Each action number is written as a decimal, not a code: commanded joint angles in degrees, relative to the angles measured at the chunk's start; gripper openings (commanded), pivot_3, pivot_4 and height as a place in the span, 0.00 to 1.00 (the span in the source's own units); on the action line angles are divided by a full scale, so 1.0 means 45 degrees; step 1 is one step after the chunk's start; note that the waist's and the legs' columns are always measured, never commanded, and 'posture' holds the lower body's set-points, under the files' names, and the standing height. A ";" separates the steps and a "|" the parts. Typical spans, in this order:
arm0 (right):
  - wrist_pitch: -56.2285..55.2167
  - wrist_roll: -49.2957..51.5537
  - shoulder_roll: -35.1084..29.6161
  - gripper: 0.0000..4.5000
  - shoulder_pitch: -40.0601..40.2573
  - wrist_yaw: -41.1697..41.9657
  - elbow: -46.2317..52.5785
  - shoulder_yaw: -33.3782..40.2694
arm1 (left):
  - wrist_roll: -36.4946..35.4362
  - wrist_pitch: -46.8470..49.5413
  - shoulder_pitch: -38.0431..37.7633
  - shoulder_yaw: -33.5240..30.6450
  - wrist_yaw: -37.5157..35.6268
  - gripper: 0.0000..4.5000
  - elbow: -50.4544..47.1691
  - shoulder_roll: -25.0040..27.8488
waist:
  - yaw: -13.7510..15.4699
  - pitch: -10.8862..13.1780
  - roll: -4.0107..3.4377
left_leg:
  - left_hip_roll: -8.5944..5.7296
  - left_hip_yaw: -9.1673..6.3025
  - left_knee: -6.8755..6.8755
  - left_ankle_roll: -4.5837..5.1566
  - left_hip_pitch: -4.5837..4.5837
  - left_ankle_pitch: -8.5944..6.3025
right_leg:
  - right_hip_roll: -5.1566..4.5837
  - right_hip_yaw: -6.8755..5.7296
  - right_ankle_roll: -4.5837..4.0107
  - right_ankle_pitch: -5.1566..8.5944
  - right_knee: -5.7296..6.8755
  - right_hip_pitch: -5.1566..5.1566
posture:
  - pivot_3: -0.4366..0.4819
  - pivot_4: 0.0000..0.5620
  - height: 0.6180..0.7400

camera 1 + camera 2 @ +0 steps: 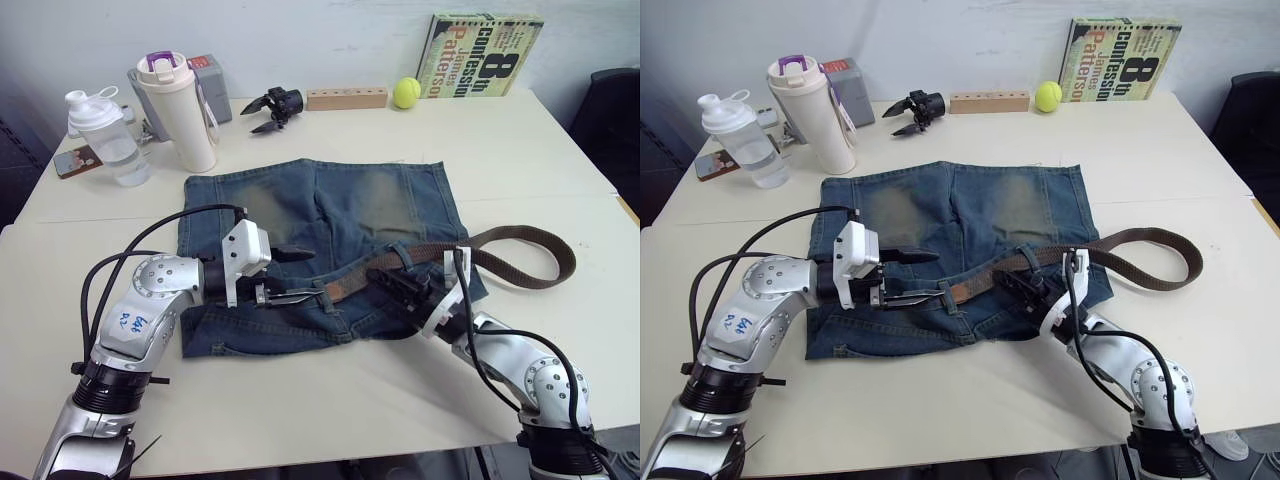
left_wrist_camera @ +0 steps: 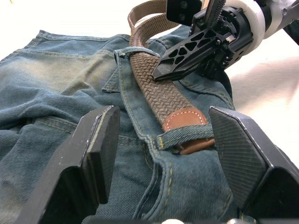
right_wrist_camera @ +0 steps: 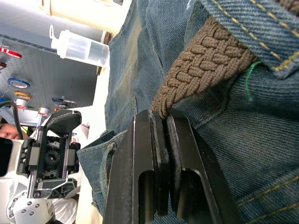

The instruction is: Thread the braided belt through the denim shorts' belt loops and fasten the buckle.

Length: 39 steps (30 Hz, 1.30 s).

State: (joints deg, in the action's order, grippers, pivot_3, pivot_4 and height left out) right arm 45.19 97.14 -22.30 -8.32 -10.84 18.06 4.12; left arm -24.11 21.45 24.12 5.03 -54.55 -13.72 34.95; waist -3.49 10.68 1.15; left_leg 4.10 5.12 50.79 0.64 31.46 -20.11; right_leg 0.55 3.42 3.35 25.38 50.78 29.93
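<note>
The denim shorts lie flat on the table with the waistband toward me. The braided belt runs along the waistband, and its tan tip pokes under a belt loop. My left gripper is open, one finger on each side of that tip and loop. My right gripper is shut on the braided belt a little further along the waistband. The rest of the belt curls out in a loop on the table to the right. The buckle is hidden.
At the back of the table stand a clear shaker bottle, a cream tumbler, a spare black gripper, a wooden block, a tennis ball and a book. The table's near edge is close.
</note>
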 commanded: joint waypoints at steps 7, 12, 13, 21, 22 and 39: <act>0.0949 -0.0521 -0.0169 0.00 -0.0690 0.0600 0.1548 -0.1272 | 0.0159 -0.0200 0.0203 -0.0165 0.0123 0.74 -0.0163 -0.0009 | 0.0036 0.0001 0.0000 | -0.0001 0.0001 -0.0021 0.0000 0.0004 0.0000 | 0.0000 -0.0001 -0.0001 0.0001 0.0000 0.0011 | 0.48 0.27 0.32; 0.1752 -0.1325 -0.0002 0.00 -0.0930 0.0415 0.1387 -0.2641 | 0.0294 -0.0302 0.0415 -0.0345 0.0249 0.74 0.0031 0.0025 | 0.0018 0.0002 0.0001 | -0.0003 0.0007 -0.0029 -0.0001 0.0006 0.0000 | -0.0006 0.0003 0.0002 -0.0001 -0.0017 0.0009 | 0.48 0.27 0.32; 0.1844 -0.1467 -0.0003 0.00 -0.0899 0.0478 0.1322 -0.2746 | 0.0292 -0.0296 0.0463 -0.0372 0.0271 0.74 0.0064 0.0019 | 0.0028 0.0002 0.0001 | -0.0002 0.0005 -0.0029 -0.0001 0.0006 0.0000 | -0.0005 0.0002 0.0002 -0.0001 -0.0016 0.0009 | 0.48 0.27 0.32; 0.1794 -0.1184 0.0262 0.00 -0.0782 0.0230 0.0013 -0.2115 | -0.0196 -0.0696 0.0995 -0.1506 -0.0773 0.74 -0.0037 0.1150 | -0.0027 0.0002 0.0007 | 0.0002 0.0005 -0.0033 -0.0001 -0.0007 0.0001 | 0.0001 -0.0001 0.0001 -0.0004 -0.0018 0.0002 | 0.48 0.27 0.32; 0.1775 -0.1139 0.0283 0.00 -0.0776 0.0234 -0.0164 -0.1979 | -0.0188 -0.1078 0.0863 -0.1647 -0.1163 0.74 -0.0085 0.1423 | -0.0028 0.0002 0.0007 | 0.0000 0.0012 -0.0047 -0.0001 -0.0023 0.0001 | 0.0000 0.0004 -0.0002 -0.0002 -0.0020 -0.0006 | 0.48 0.27 0.32; 0.1297 0.0742 0.1216 0.00 -0.1150 -0.1096 -0.1460 -0.1148 | 0.2273 -1.8805 -0.1434 -0.2395 -0.3659 0.74 0.4296 0.0668 | 0.0002 -0.0021 0.0043 | 0.0027 0.0020 -0.0077 -0.0005 -0.0041 0.0003 | -0.0015 -0.0003 -0.0226 0.0058 -0.0151 -0.0057 | 0.48 0.27 0.32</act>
State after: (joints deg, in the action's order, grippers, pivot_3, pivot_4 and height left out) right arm 52.27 100.89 -17.83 -13.21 -13.92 13.99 -1.33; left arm -15.56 -49.06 18.12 -4.05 -75.22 3.19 42.64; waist -3.48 10.59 1.34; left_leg 4.29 5.30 50.34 0.63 31.27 -20.10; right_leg 0.46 3.40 2.49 25.45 49.85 29.63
